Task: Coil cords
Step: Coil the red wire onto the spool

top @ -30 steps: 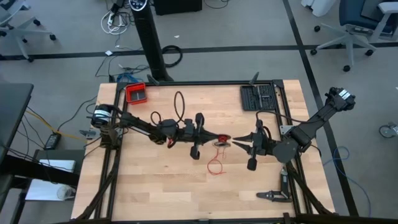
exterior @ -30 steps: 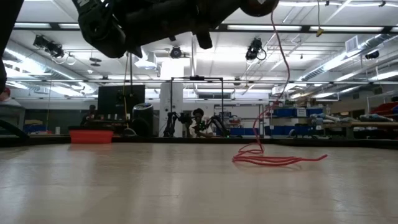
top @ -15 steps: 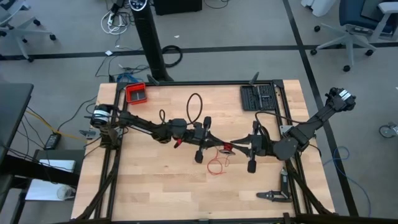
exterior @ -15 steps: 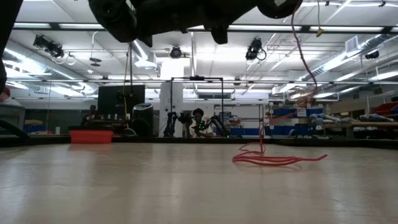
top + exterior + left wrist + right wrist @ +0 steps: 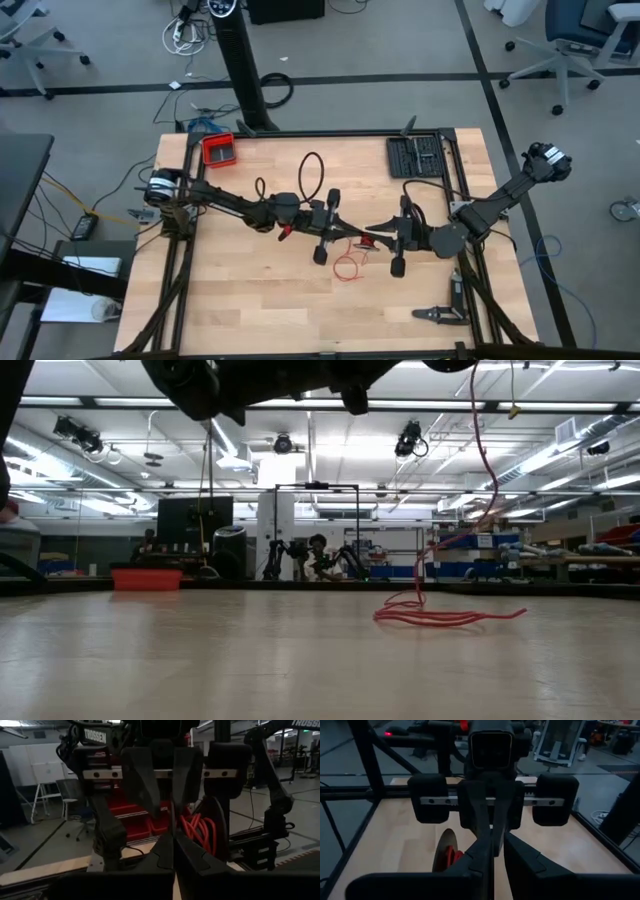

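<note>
Left gripper is clenched on the red cord's spool, nose to nose with the right gripper; loose loops lie just below them on the desk.

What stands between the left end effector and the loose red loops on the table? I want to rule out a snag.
Nothing visible. The thin red wire-like cord lies looped on the bare wooden table near the left end effector, one strand rising up.

Grey carpet floor crossed by dark strips, office chairs around, ceiling strip lights glowing overhead.
</note>
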